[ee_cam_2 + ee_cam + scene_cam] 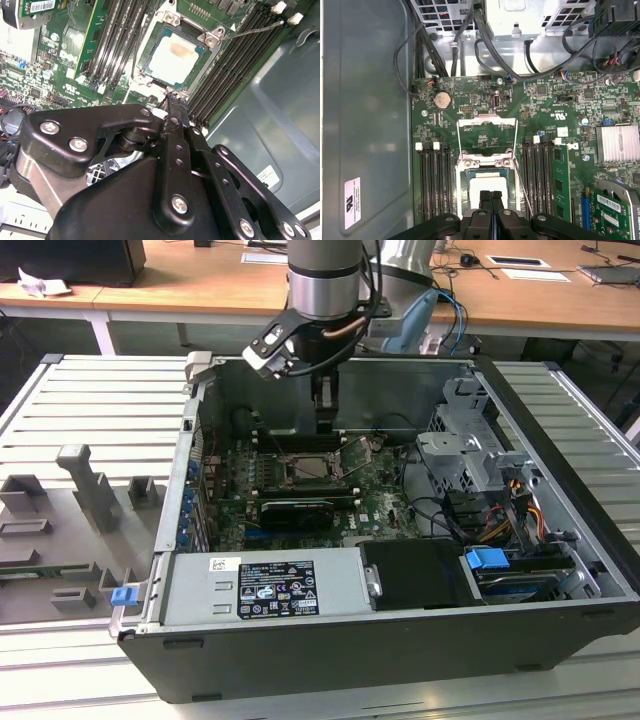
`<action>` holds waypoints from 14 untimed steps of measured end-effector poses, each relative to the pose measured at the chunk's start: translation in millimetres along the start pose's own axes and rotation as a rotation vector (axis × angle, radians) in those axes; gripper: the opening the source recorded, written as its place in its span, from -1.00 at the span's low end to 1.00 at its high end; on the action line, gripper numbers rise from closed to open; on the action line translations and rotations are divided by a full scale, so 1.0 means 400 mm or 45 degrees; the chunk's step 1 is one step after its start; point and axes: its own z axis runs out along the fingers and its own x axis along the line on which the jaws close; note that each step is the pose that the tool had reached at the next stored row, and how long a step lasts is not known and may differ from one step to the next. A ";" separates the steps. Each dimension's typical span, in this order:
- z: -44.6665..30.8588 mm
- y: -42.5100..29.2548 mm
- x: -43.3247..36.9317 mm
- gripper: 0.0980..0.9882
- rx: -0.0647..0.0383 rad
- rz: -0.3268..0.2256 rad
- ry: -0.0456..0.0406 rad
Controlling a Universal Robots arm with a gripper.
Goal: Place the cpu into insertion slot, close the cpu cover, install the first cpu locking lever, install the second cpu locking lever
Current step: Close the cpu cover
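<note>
The cpu, pale and square, lies flat in the insertion slot on the green motherboard. The cpu cover, a thin silver frame with a big window, stands swung open beyond the slot. A thin wire locking lever is unlatched beside the slot. My black gripper hangs just above the slot's edge with its fingers pressed together and nothing between them. In the exterior view the gripper points down over the slot inside the open computer case.
Long black memory slots flank the socket on both sides. Black cables and a drive cage crowd one end of the case. A power supply fills the front. The grey case wall runs alongside.
</note>
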 end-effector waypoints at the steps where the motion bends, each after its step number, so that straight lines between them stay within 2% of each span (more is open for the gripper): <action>1: 0.000 0.001 0.001 -0.98 0.000 0.000 0.000; 10: 0.002 0.032 0.010 -0.98 0.003 0.000 0.000; 14: 0.003 0.041 0.012 -0.98 0.003 0.000 0.000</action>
